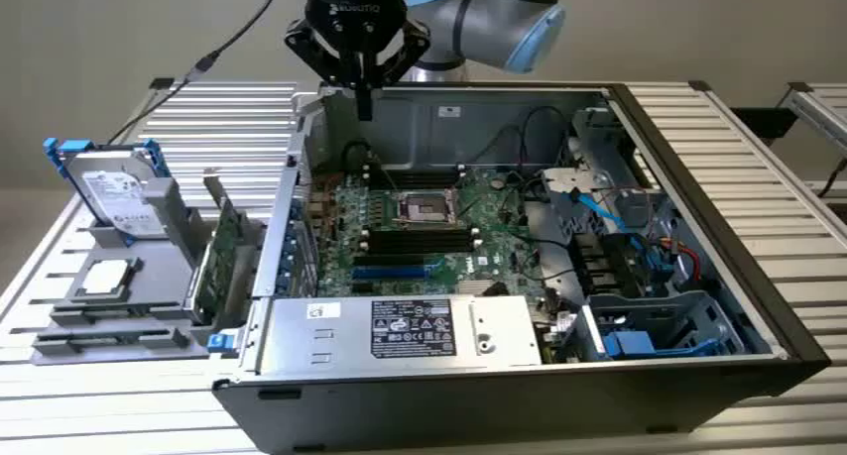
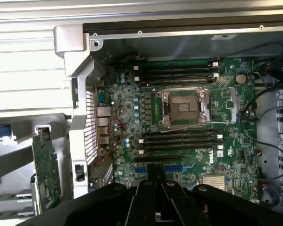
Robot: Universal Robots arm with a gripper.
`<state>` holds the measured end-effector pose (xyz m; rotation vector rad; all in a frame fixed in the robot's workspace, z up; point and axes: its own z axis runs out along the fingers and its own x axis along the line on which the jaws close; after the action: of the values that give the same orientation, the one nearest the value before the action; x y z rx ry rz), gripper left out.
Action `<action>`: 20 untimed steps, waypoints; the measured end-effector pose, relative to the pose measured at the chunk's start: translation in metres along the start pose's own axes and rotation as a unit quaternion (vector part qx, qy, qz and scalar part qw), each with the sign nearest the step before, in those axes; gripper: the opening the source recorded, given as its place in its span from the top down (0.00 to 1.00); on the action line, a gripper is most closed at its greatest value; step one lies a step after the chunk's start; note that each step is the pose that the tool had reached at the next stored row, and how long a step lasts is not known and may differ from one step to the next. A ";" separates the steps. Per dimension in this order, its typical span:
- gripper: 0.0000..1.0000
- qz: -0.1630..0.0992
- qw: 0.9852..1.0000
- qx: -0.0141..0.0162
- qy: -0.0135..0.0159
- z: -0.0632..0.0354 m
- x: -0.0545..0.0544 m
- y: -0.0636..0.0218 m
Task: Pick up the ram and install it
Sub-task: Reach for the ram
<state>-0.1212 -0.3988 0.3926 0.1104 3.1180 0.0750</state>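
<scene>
Exterior view first: the black two-finger gripper (image 1: 364, 108) on the grey-and-blue robot arm (image 1: 510, 19) is hung above the rear wall of the open dark metal computer case (image 1: 715, 227), towards the exterior view's left end of that wall. Its jaws are pressed tight together, and whether anything thin is pinched between them can't be told.

Inside the case, a green motherboard (image 1: 497, 232) is laid flat, with long black memory slots (image 1: 417, 240) just beside a square silver CPU socket (image 1: 426, 207).

Over in the wrist view, the gripper is seen poised over that board near one bank of slots.

Off to the exterior view's left, a grey plastic holder rack (image 1: 79, 321) is loaded with a silver hard drive in a blue frame (image 1: 117, 192) and a wide green expansion card with a metal bracket (image 1: 222, 252).

Where the thin green ram stick sits can't be made out for sure.
</scene>
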 end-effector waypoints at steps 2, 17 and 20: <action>0.89 0.000 1.000 0.000 0.000 0.0000 0.000 0.0000; 0.89 0.000 1.000 0.000 0.002 -0.0004 0.030 -0.0021; 0.89 0.000 1.000 0.000 0.002 -0.0003 0.044 -0.0031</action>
<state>-0.1648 -0.3988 0.3919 0.1107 3.1229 0.0748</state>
